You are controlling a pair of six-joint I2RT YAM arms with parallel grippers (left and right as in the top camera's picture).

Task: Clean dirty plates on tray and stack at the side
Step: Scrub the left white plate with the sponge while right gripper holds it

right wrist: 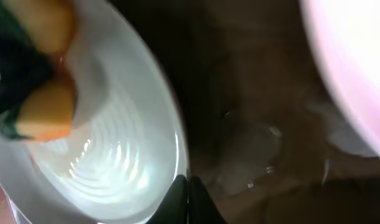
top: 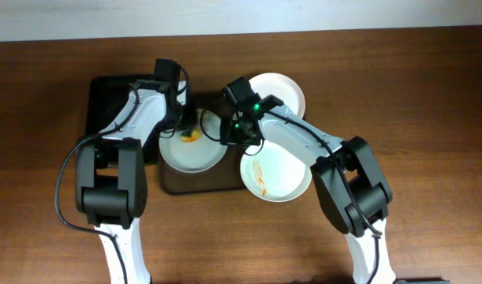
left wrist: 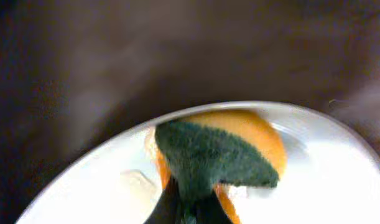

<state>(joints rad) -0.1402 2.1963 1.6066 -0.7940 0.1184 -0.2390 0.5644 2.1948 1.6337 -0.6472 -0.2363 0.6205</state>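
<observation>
Plates, three, round, white, shallow, with raised rims. Only the overhead view shows all three together, along with both arms and the brown wooden table (top: 430, 95).

1. Glossy black rectangular tray (top: 106, 102): left of the left pincer, just beside the dark brown rounded-corner tray (top: 195, 184).
2. Left pincer (top: 186, 128) (left wrist: 186, 208): clamped on the green-faced orange sponge (top: 191, 137) (left wrist: 208, 155). Only its own wrist view shows the detail: the green scouring face is toward the camera and the orange body is against the plate, close to the rim.
3. First plate (top: 195, 156) (left wrist: 339, 180): on the dark brown tray, under the left pincer and left of the right pincer, with the sponge resting on it.
4. Right pincer (top: 229, 136) (right wrist: 188, 196): fingers drawn together, with the tips at the first plate's (right wrist: 115, 162) rim. Whether the rim is nipped between them cannot be told. Only this wrist view shows concentric rings on the plate floor, the sponge (right wrist: 46, 118) from the side, and bare tray (right wrist: 252, 112) beyond the tips.
5. Second plate (top: 284, 177): right of the right pincer on the robot's side, streaked orange-red and overhanging the tray's corner.
6. Third plate (top: 282, 91): right of the right pincer on the far side, unsmeared, at the tray's far corner.
</observation>
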